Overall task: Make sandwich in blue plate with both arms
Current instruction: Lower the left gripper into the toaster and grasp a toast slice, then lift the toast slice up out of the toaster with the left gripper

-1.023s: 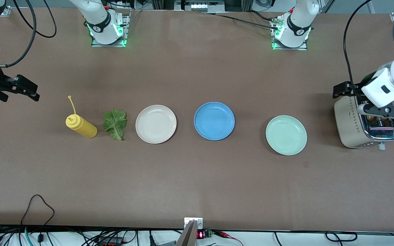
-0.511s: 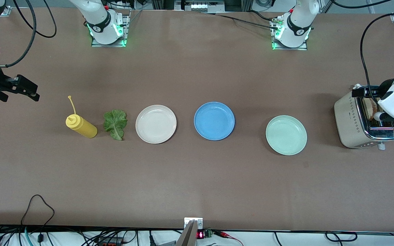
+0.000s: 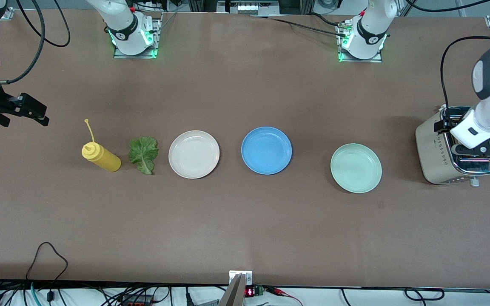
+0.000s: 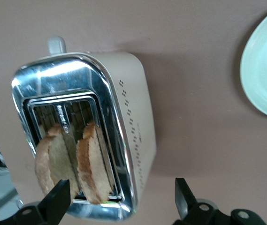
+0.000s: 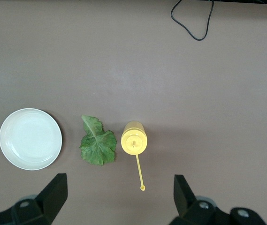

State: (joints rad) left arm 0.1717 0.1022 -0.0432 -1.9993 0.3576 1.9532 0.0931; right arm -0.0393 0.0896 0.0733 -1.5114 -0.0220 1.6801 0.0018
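Glossy blue plate [image 3: 266, 150], mirror-bright metal toaster [image 4: 84, 131] top, matt brown table [image 3: 245, 221].

Medium-blue plate [image 3: 266, 150], beige-white plate [image 3: 194, 154], pale mint-green plate [image 3: 355, 168], yellow squeeze bottle [image 3: 101, 157], green lettuce leaf [image 3: 143, 154], beige and chrome toaster [image 4: 95, 136] with dotted side, golden-brown bread slices [image 4: 72, 164], brown table [image 3: 245, 221]

1. A robotics lab, probably: two white arm bases [image 3: 132, 32] are bolted to a long brown table [image 3: 245, 221] with green status lights.
2. Loose black cables [image 3: 45, 255] and electronics line the table edge nearest the front camera.
3. Kitchen props: a toaster [image 3: 442, 155], a mustard bottle [image 3: 100, 156].
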